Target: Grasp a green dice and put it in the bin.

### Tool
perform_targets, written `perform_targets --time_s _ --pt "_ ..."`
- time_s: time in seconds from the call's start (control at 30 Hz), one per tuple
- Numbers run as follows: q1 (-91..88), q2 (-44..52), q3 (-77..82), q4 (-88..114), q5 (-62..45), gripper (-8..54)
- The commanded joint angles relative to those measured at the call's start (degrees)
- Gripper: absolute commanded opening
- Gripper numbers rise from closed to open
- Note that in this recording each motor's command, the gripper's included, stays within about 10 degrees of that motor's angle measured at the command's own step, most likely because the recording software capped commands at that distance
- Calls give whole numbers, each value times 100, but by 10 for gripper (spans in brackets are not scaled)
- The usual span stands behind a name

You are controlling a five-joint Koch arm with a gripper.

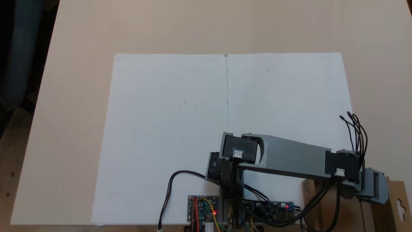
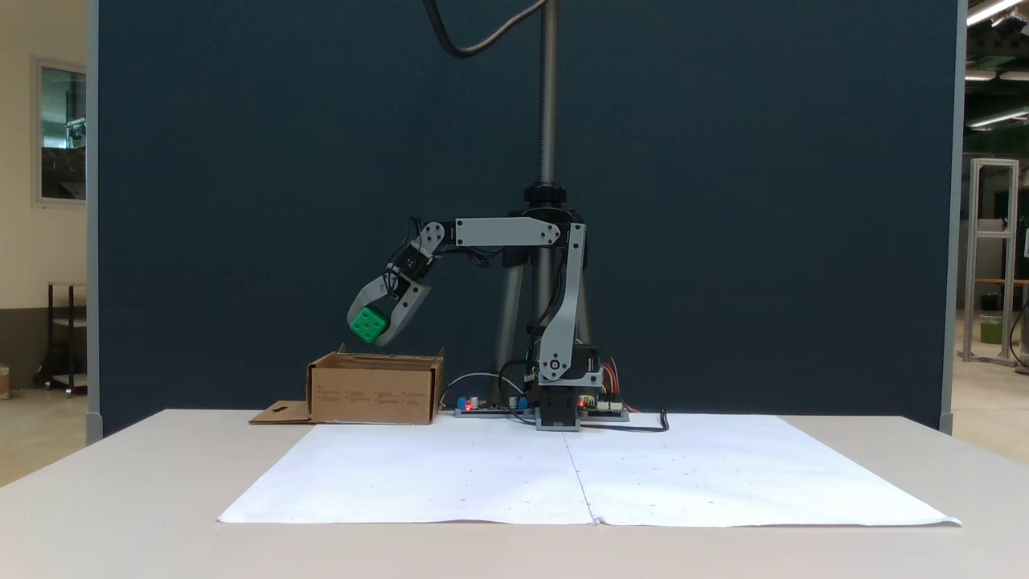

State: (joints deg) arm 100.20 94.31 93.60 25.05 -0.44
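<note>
1. Fixed view from the front: the gripper (image 2: 371, 328) hangs in the air above the bin (image 2: 375, 389), its jaws clamped on the green dice (image 2: 369, 324).
2. The green dice sits between the two grey fingers (image 2: 403, 310), clear of the bin's top edge and over the middle of the box as that view shows it.
3. The bin stands on the table (image 2: 120, 482), left of the arm's base (image 2: 560, 402), with its side flap (image 2: 281, 413) lying flat on the table to the left.
4. The arm (image 2: 506, 232) reaches from an upright link at the base, across a level grey link, then bends down to the gripper.
5. Two white paper sheets (image 2: 450, 474) lie side by side on the table in front of the base, and nothing rests on them.
6. From above, a fixed view shows the grey arm (image 1: 289, 158) stretching to the right over the bin (image 1: 397, 206), whose slotted flap (image 1: 400, 203) lies at the lower right corner.
7. Circuit boards (image 1: 202, 207) with red lights and wires sit beside the base.
</note>
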Motion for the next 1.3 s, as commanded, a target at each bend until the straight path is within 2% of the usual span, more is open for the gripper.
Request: perform_targets --time_s 0.0,0.33,0.4,0.43,0.5,0.8,1.03,1.27 --pt "220 114 -26 9 -633 118" --pt "360 88 589 0 -1011 118" --pt "369 62 598 26 -1002 286" --pt "396 53 598 26 -1002 331" --pt "413 53 598 18 -1002 375" --pt "404 88 571 -97 -940 376" --pt "-88 316 79 -272 308 376" --pt "-1872 589 -343 -677 1002 377"
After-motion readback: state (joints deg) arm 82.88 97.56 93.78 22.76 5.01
